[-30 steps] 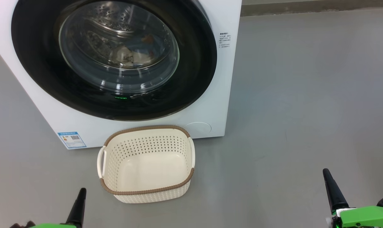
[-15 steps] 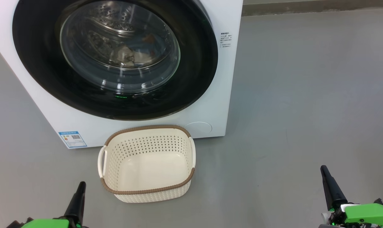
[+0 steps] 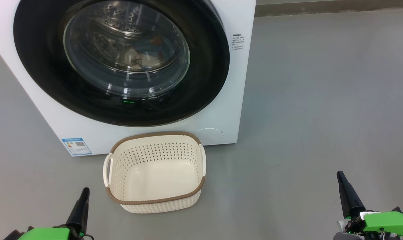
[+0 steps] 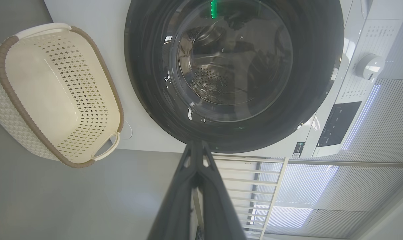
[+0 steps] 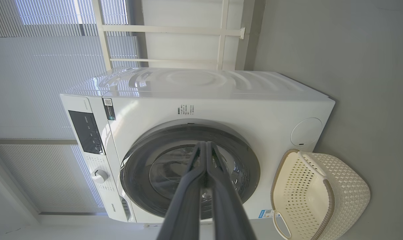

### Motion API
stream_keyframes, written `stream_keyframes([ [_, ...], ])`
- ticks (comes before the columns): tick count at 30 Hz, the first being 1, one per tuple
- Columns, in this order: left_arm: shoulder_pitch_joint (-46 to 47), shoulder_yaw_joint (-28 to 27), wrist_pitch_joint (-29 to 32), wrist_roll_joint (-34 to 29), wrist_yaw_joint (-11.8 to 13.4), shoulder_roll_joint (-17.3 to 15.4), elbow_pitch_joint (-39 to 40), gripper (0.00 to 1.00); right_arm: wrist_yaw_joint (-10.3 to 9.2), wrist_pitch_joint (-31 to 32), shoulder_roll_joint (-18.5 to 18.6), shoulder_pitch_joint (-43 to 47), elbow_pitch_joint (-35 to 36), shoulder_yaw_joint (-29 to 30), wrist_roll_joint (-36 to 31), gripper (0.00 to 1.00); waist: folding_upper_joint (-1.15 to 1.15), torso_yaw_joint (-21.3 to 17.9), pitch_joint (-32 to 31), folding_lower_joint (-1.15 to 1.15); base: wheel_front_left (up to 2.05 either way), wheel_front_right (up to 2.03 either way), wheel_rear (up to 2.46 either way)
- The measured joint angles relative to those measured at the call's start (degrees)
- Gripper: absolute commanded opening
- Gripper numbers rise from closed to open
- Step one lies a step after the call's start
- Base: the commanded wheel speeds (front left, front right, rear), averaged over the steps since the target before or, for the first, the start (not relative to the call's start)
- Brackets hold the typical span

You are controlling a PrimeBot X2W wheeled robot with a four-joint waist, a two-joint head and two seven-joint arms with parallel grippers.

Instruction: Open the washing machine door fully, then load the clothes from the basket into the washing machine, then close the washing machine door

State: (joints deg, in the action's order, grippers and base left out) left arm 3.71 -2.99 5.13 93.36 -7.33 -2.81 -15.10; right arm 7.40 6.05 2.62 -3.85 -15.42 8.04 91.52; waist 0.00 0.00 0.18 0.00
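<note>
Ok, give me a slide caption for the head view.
Closed washing machine door over the clothes in the drum, basket empty before it, left pincer and right pincer shut.

The washing machine door (image 3: 124, 83) has a glossy, mirror-smooth black rim around clear glass. Behind it the drum (image 3: 121, 20) is shiny perforated steel (the clothes (image 3: 136, 60) inside look like soft, crumpled cloth). The washing machine (image 3: 221, 110) casing is smooth glossy white. The basket (image 3: 161, 206) is matt cream perforated plastic with a brown, woven-textured rim. The floor (image 3: 321, 100) is smooth matt grey.
</note>
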Motion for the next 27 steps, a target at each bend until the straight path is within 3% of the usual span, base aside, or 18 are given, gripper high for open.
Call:
stream_keyframes([
  [27,0.0,-0.52,0.25,0.0,0.0,0.07,-0.01,0.0,0.0,0.0,-0.01,0.0,-0.01,0.0,0.0,0.0,0.0,0.0,0.0,0.0,0.0,0.0,0.0],
])
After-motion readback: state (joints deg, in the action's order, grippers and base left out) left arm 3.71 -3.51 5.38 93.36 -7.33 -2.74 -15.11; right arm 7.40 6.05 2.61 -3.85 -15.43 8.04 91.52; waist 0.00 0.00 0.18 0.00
